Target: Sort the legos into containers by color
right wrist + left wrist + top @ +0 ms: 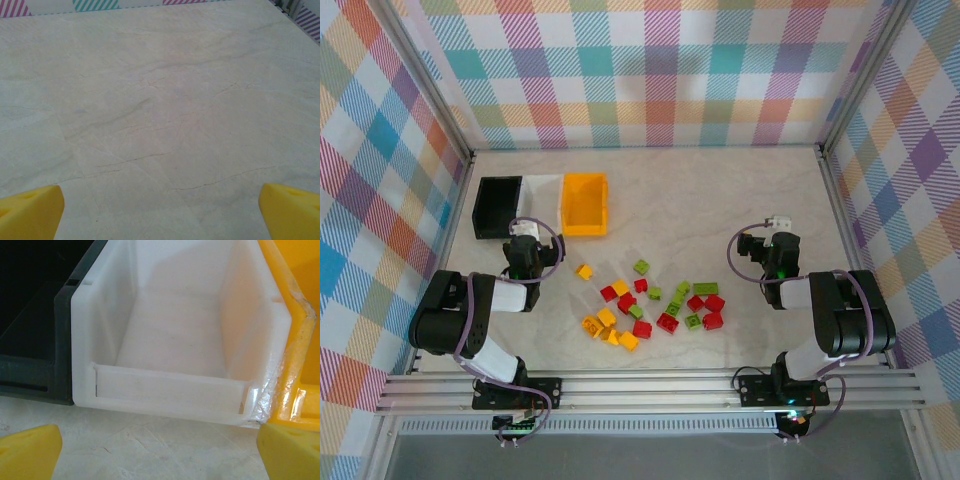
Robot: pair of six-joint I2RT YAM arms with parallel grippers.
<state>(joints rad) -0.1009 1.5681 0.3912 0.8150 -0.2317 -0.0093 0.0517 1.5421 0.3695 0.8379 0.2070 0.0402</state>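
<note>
The three containers stood in a touching row on the table. The black bin sat against the left wall of the white bin and the orange bin against its right wall. The legos lay loose on the table, nearer than the white bin and to its right, with red, yellow-orange and lime green mixed together. Plaid walls rose just behind the white bin and enclosed three sides. A rail frame ran along the near edge, well apart from the white bin. Bare table lay between the white bin's front lip and the left gripper.

The left arm was folded back, its gripper low, just before the white bin and aimed into it, fingers spread wide and holding nothing. The right arm was likewise folded, well to the white bin's right beyond the legos. The right gripper faced bare table, fingers spread wide, nothing held
</note>
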